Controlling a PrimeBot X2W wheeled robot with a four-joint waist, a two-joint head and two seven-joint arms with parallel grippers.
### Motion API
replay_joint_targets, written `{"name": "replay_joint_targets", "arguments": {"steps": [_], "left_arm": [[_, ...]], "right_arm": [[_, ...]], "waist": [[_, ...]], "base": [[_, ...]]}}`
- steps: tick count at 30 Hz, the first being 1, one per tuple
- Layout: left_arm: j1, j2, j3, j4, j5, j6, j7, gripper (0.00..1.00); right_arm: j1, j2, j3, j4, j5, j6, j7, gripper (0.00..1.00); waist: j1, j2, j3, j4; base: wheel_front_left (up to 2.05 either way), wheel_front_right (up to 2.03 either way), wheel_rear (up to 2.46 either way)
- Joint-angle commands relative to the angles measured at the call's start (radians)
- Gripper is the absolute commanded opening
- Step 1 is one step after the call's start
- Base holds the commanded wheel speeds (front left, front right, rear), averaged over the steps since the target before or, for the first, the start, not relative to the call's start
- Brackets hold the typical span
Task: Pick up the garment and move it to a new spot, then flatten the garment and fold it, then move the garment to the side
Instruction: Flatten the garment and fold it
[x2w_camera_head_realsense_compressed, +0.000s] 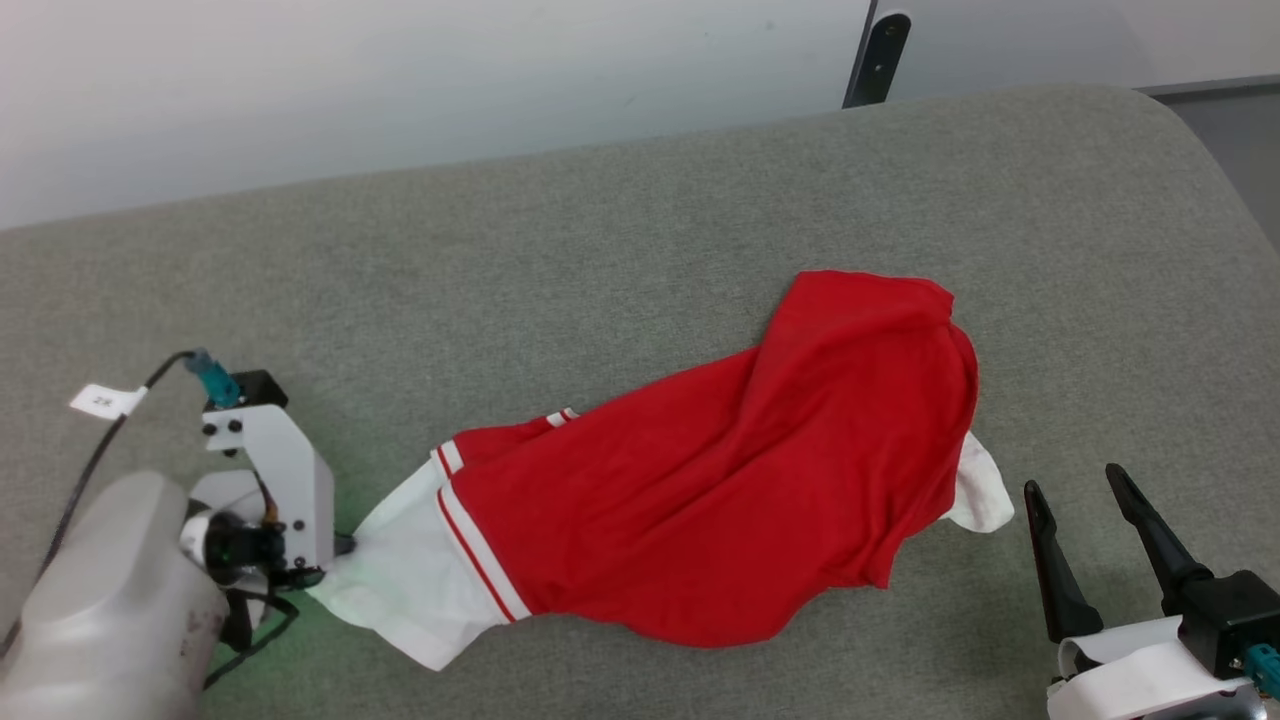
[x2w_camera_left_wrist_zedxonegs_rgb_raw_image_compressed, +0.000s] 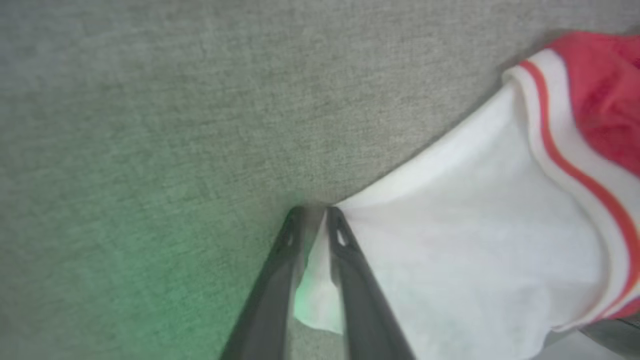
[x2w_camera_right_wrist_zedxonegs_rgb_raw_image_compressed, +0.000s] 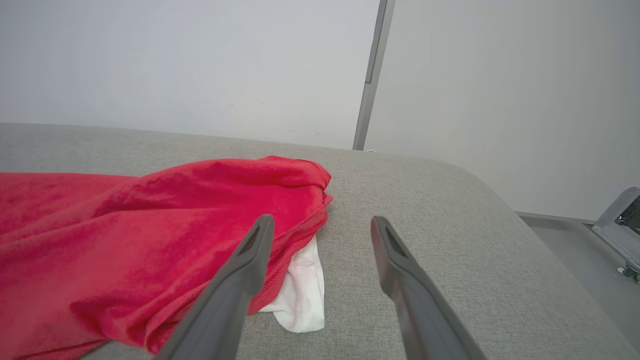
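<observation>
**Operator's mate:** Where is your garment (x2w_camera_head_realsense_compressed: 720, 500) sitting right now?

**Spotter:** It lies crumpled on the grey fabric tabletop (x2w_camera_head_realsense_compressed: 600, 250), stretched slantwise from your lower left up toward your right. What you see is mostly plain red cloth, bunched in soft folds. A white sleeve (x2w_camera_head_realsense_compressed: 400, 580) with red-and-white striped trim ends it on your left side.

**Operator's mate:** And your left hand (x2w_camera_head_realsense_compressed: 345, 545)?

**Spotter:** It is closed on the garment. From the left wrist, the two dark fingers (x2w_camera_left_wrist_zedxonegs_rgb_raw_image_compressed: 345, 250) stand close together with the edge of that white sleeve pinched between them, tips down at the tabletop. A green glow (x2w_camera_left_wrist_zedxonegs_rgb_raw_image_compressed: 150, 260) falls on the fabric just beside them.

**Operator's mate:** Your right hand (x2w_camera_head_realsense_compressed: 1070, 480)?

**Operator's mate:** Anything in it?

**Spotter:** Nothing. Its fingers are spread wide and grip nothing. It is raised at your right, near the garment's other end. From the right wrist, a second sleeve (x2w_camera_right_wrist_zedxonegs_rgb_raw_image_compressed: 302, 295) peeks out white from under the red hem, just beside the left-side finger. That finger does not touch the cloth. A pale wall (x2w_camera_head_realsense_compressed: 400, 80) stands behind the tabletop.
</observation>
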Motion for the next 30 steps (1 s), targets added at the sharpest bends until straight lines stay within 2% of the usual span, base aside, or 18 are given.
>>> {"name": "replay_joint_targets", "arguments": {"steps": [1,6,17,22,24,29,30], "left_arm": [[0.09,-0.071,-0.041,0.042,-0.005,0.002,0.037,0.0],[0.07,-0.018,-0.075,0.002,0.017,0.002,0.038,0.0],[0.051,0.163,-0.115,-0.048,0.087,0.006,0.023,0.0],[0.055,0.214,-0.124,-0.07,0.117,0.025,-0.001,0.0],[0.063,0.212,-0.12,-0.075,0.112,0.034,-0.014,0.0],[0.099,0.145,-0.108,-0.091,0.072,0.042,-0.045,0.0],[0.101,0.135,-0.108,-0.096,0.07,0.043,-0.054,0.07]], "right_arm": [[-0.016,0.004,-0.003,0.001,-0.006,-0.001,-0.005,1.0],[-0.013,0.012,-0.011,0.002,-0.011,-0.001,-0.005,1.0],[-0.003,0.018,-0.018,0.01,-0.014,-0.001,-0.005,1.0],[0.003,0.015,-0.018,0.016,-0.012,-0.001,-0.005,1.0],[0.008,0.014,-0.015,0.02,-0.01,-0.001,-0.005,1.0],[0.016,0.007,-0.004,0.028,0.0,-0.001,-0.005,1.0],[0.017,0.005,-0.002,0.03,0.003,-0.001,-0.005,1.0]], "waist": [[0.0,-0.0001,-0.002,0.004],[0.0,-0.0001,-0.007,0.019],[0.0,-0.0001,-0.014,0.044],[0.0,-0.0001,-0.019,0.051],[0.0,-0.0001,-0.024,0.053],[0.0,-0.0001,-0.039,0.063],[0.0,-0.0001,-0.042,0.065]], "base": [[0.0,0.0,0.0],[0.0,0.0,0.0],[0.0,0.0,0.0],[0.0,0.0,0.0],[0.0,0.0,0.0],[0.0,0.0,0.0],[0.0,0.0,0.0]]}}
